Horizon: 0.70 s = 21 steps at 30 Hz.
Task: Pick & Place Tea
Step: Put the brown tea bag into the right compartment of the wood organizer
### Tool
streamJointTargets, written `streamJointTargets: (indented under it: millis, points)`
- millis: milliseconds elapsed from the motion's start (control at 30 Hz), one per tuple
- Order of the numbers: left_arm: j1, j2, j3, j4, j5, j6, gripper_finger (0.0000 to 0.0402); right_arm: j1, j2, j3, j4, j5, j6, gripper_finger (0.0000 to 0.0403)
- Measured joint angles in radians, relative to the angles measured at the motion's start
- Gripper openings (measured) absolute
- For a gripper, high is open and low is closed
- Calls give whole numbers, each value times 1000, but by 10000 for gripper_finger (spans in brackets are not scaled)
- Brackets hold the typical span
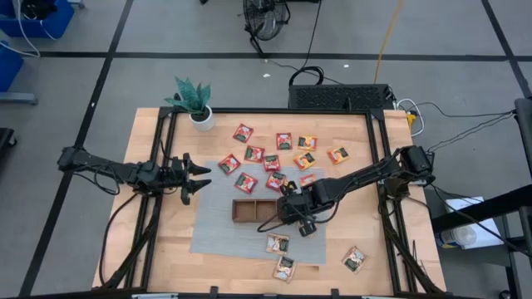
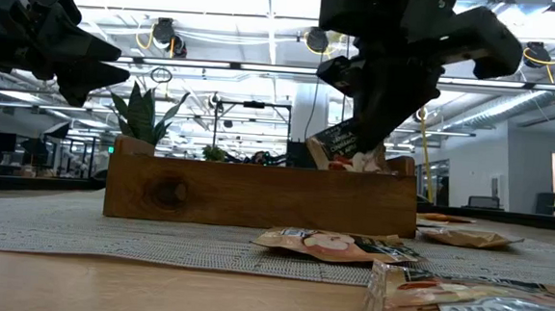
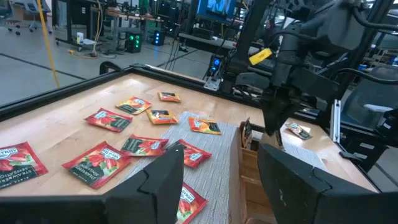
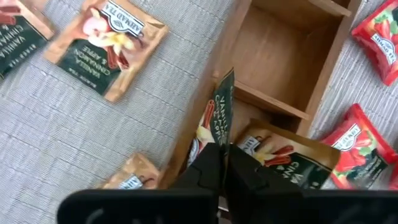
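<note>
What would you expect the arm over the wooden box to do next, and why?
Probably lift straight up a little. The right gripper is shut on a green-and-white sachet standing on edge at the wall of the tray, with another such sachet lying beside it in that compartment. Lifting would show whether the pinch holds before moving. The left gripper waits open, away from the tray.
</note>
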Motion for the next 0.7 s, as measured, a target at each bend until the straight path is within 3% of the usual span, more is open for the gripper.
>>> streamJointTargets:
  millis: [467,700]
  points:
    - [0,0,0,0,0,0,205,104,0,-31,29,355,355,0]
    - [0,0,0,0,0,0,205,109,0,-147,166,401,450,0]
